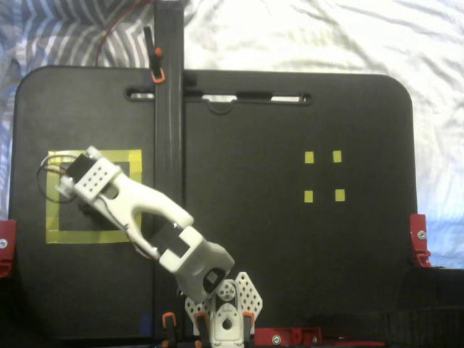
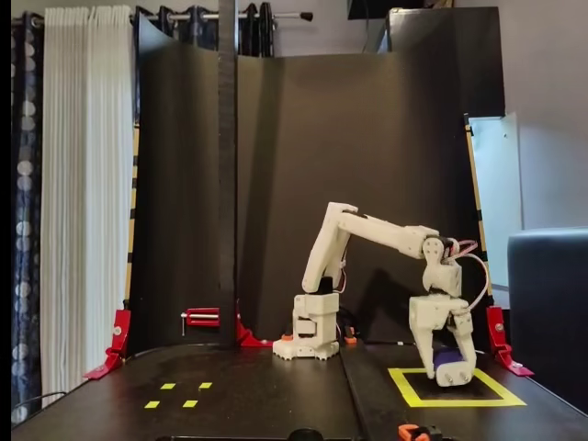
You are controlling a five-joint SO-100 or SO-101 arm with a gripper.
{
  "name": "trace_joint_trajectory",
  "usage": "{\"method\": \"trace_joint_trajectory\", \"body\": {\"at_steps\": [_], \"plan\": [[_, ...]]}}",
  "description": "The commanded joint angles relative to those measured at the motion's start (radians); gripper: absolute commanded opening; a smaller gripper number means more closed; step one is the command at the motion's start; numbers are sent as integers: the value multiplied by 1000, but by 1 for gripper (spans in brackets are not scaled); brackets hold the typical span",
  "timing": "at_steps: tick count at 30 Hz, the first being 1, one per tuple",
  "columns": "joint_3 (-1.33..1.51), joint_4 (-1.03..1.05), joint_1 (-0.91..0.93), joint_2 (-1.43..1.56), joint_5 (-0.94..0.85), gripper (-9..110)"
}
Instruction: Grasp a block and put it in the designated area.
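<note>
Black table (image 1: 290,254) under white arm (image 2: 367,230), reaching from base to the designated area (image 2: 501,401) at right in the side fixed view, at left (image 1: 52,235) in the top-down fixed view. Tool (image 2: 453,375) pointed down, low inside the yellow outline, clenched on the block (image 2: 446,356). Four small yellow squares (image 1: 323,176) well apart on the other half.

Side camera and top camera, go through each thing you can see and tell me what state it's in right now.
Hand: shut on the block, low over the yellow square's back part.
Block: held between the fingers, upright or tilted cannot be told.
Yellow tape square: flat on the board, bare inside apart from the hand above it.
Four small yellow markers: flat on the board, nothing on them.
Arm: stretched out and bent downward at the wrist.
</note>
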Motion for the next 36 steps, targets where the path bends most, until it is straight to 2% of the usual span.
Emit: {"method": "trace_joint_trajectory", "body": {"at_steps": [1, 16, 23, 36], "plan": [[-2, -14, 12, -15, 2, 22], [-2, -23, 25, -49, -12, 23], [-5, 6, 25, -37, -18, 40], [-5, 12, 26, -23, -26, 41]]}}
